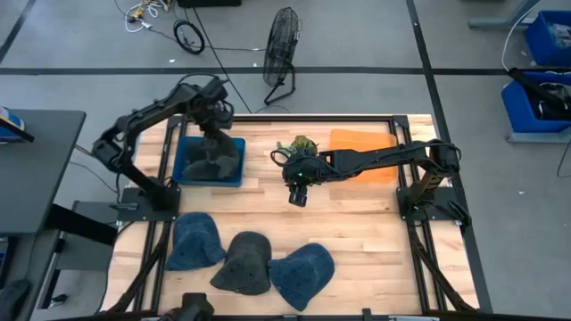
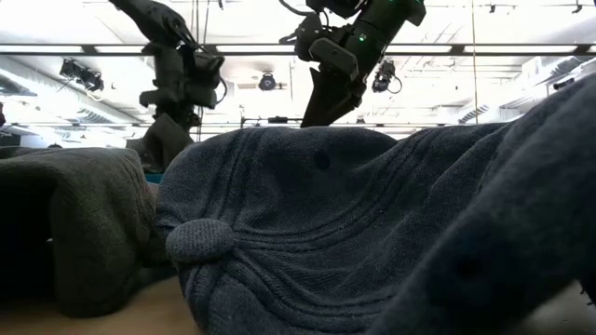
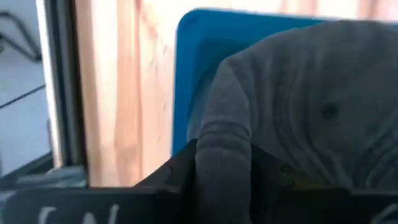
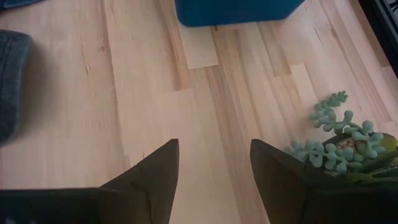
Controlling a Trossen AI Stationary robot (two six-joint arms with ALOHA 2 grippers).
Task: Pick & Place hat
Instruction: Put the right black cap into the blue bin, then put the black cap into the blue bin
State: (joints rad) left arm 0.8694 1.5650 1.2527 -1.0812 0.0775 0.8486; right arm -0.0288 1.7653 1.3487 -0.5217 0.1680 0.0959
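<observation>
Here the left pincer [image 1: 214, 135] is clenched on a grey hat [image 1: 214, 160], which hangs crown-down into the blue bin [image 1: 189, 169], its long axis near vertical. The right pincer [image 1: 296, 196] hovers released over the bare counter [image 1: 357, 223] beside a small plant [image 1: 299, 145].

No text, label, brand or number is legible in any view. Pale marks on the dark left gripper [image 3: 221, 186] body resemble letter strokes (cut off at the frame's edge) but cannot be read. The hats, the bin and the table carry no readable sign.
</observation>
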